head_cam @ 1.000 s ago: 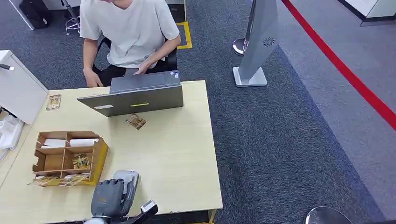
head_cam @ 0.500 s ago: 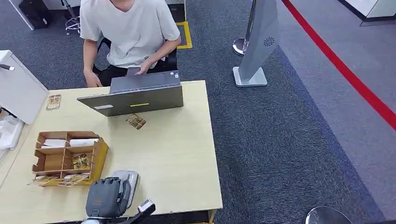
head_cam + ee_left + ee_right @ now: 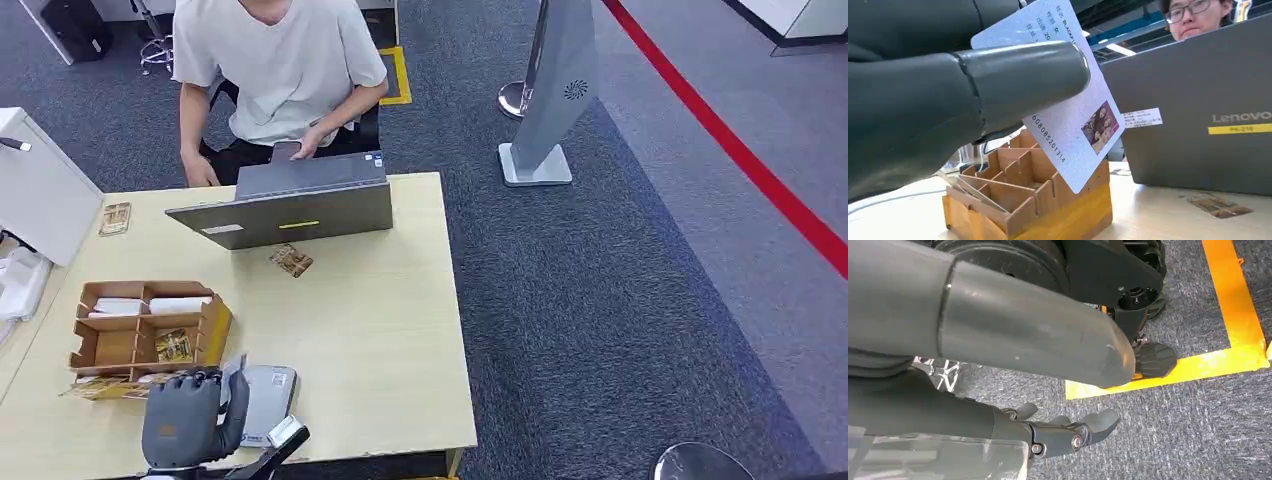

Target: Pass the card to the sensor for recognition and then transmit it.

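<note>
card (image 3: 1075, 117) — between thumb and fingers (image 3: 998, 10)

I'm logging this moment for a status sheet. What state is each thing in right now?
left hand: holds the card, above the table's near edge
card: pinched, tilted, printed face showing
right hand: hangs over the floor, holds nothing, fingers apart
sensor: flat on the table, uncovered
laptop: open, back toward the robot
wooden organizer: upright, cards in some compartments
</note>
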